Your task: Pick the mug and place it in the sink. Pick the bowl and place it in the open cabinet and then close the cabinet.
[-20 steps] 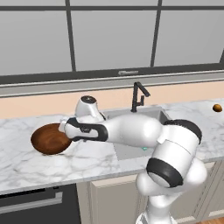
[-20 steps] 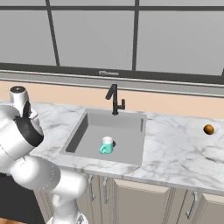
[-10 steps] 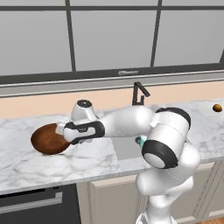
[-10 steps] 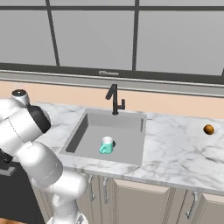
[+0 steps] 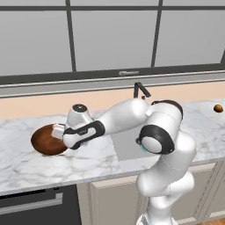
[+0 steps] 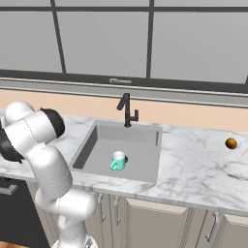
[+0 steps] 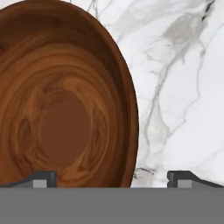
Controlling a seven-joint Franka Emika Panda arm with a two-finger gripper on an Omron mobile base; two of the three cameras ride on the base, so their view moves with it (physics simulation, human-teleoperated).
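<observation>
Mug sits in the sink, so the bowl on the counter is my job now. My gripper hangs wide apart and empty, straddling the bowl's near rim. Next I lower and pinch that rim. Since a moment ago my arm has stretched further left over it.

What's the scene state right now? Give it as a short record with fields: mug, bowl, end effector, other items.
mug: upright in the sink, mug on the basin floor
bowl: bowl on the marble counter, left of the sink
end effector: end effector open, straddling the bowl's rim, one fingertip over the bowl, one over the counter; nothing held
faucet: faucet behind the basin
other items: small brown-orange round object on the counter right of the sink
</observation>
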